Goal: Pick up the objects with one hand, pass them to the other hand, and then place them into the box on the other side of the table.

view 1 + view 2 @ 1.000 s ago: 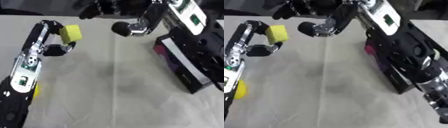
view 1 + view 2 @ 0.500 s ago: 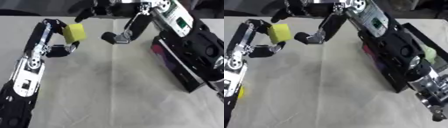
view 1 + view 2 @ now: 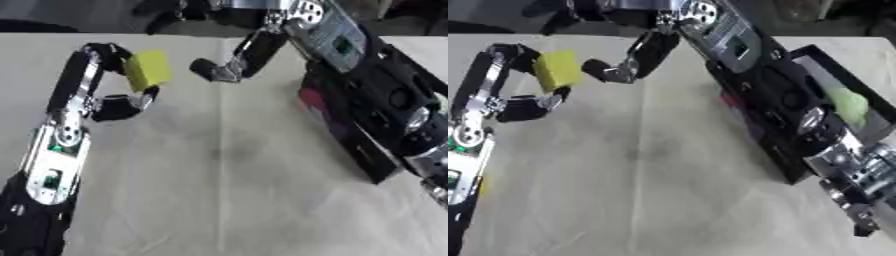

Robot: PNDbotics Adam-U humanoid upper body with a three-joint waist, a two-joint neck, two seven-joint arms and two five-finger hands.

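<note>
Left hand (image 3: pixel 118 95) pinching yellow block (image 3: pixel 148 69) between thumb and fingers, held above table (image 3: pixel 219 190). Right hand (image 3: pixel 219 70) fingers curled, empty, just right of block, not touching. Box (image 3: pixel 833 105) far right of block.

Nothing here can be read — I find no word, number or brand on anything in view. My right arm (image 3: pixel 337 42) carries a pale panel with a small green patch, and my left forearm (image 3: pixel 54 165) has small green spots on its silver plate, but none of these form letters I can make out. The dark box (image 3: pixel 833 115) shows a magenta patch on its side — colour only, no legible print
</note>
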